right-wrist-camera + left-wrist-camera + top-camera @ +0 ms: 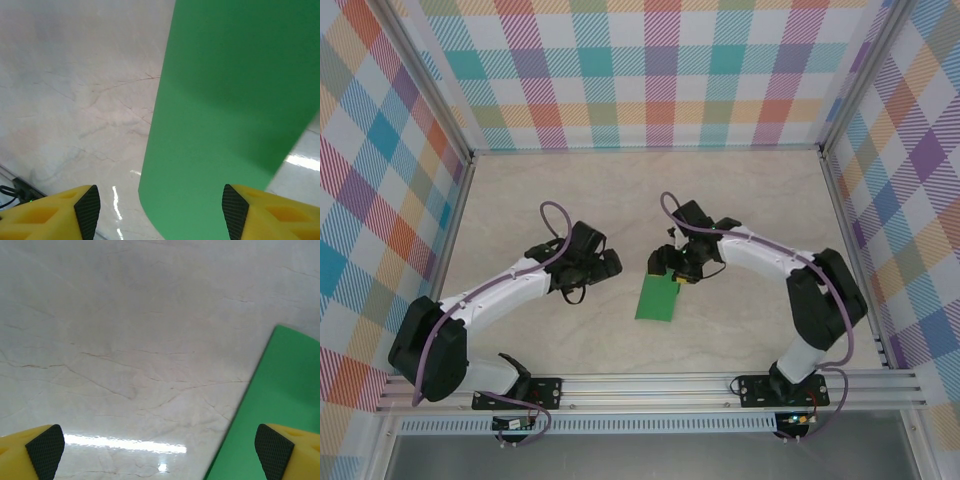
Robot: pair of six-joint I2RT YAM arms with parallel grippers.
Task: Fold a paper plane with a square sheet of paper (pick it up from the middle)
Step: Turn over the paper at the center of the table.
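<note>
The square sheet of paper (655,300) is bright green and shows as a narrow folded strip on the table, between the two arms. In the right wrist view the sheet (230,100) lies on the table below my right gripper's yellow fingers. My right gripper (161,215) stands over the strip's far end (670,272), its jaws apart, and the left pad (87,212) is off the paper. My left gripper (159,455) is wide open over bare table just left of the sheet (285,405), its right pad (272,457) above the paper's edge. My left gripper (610,265) holds nothing.
The pale marble-patterned table (740,200) is walled by checked panels on three sides. An aluminium rail (650,385) runs along the near edge where both arm bases are bolted.
</note>
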